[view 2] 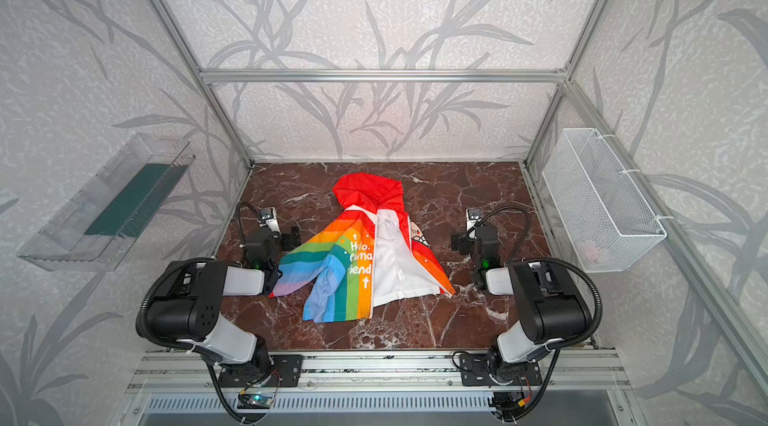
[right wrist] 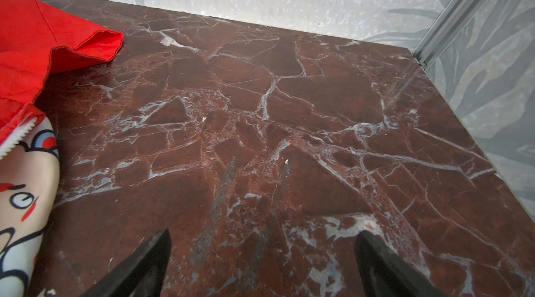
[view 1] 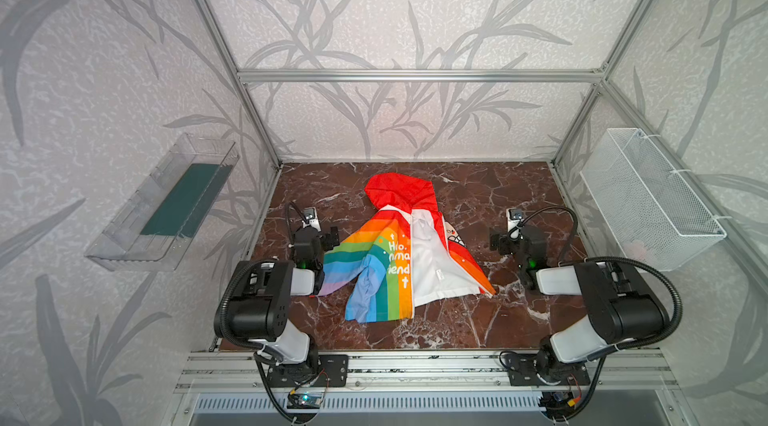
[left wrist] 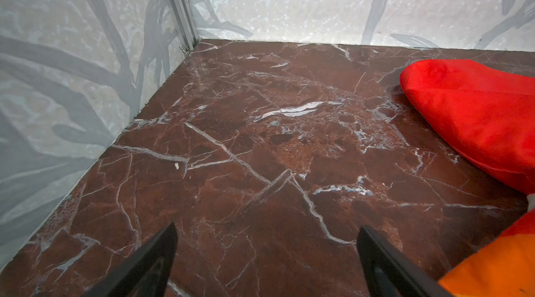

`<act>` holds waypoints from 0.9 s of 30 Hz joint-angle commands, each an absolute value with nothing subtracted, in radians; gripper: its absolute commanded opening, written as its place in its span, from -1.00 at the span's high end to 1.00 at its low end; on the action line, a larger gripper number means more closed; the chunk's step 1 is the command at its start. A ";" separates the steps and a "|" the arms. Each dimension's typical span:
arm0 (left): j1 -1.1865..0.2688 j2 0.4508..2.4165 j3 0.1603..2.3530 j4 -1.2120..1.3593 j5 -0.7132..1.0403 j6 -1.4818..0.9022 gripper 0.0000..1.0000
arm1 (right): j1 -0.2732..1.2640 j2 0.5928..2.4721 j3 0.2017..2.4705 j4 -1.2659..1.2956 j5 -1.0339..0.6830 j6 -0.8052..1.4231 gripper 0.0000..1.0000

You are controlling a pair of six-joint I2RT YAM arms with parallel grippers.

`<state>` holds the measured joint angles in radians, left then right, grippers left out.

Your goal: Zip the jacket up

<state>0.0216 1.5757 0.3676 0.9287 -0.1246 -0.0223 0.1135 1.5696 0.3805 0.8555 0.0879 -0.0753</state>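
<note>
**Both top views.** Jacket lay unzipped at mid-bench, hood toward the far edge. One front was folded back, showing the white lining. Left hand and right hand flanked it, holding nothing. Risk: the thin cloth would likely bunch or drag if pinched.

**Left wrist view.** Left hand was spread wide over bare bench, with the hood alongside.

**Right wrist view.** Right hand was spread wide and empty. Zipper teeth curled under a fold and no slider was visible. Risk: the two zipper halves could fail to engage.

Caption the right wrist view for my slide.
Right pincer open over the marble table, the jacket beside it showing red hood, zipper teeth and cartoon print.
</note>
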 commanded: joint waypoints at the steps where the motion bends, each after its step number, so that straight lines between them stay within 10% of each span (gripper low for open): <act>1: 0.024 1.570 0.379 0.945 -0.116 -0.029 -0.98 | 0.109 1.548 0.402 0.859 0.074 -0.070 -0.98; 27: -0.005 1.524 0.407 0.872 -0.205 -0.019 -0.95 | 0.107 1.548 0.400 0.862 0.069 -0.068 -0.98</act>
<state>0.0093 1.5681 0.3721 0.9081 -0.1455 -0.0208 0.1101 1.5696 0.3805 0.8474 0.0761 -0.0757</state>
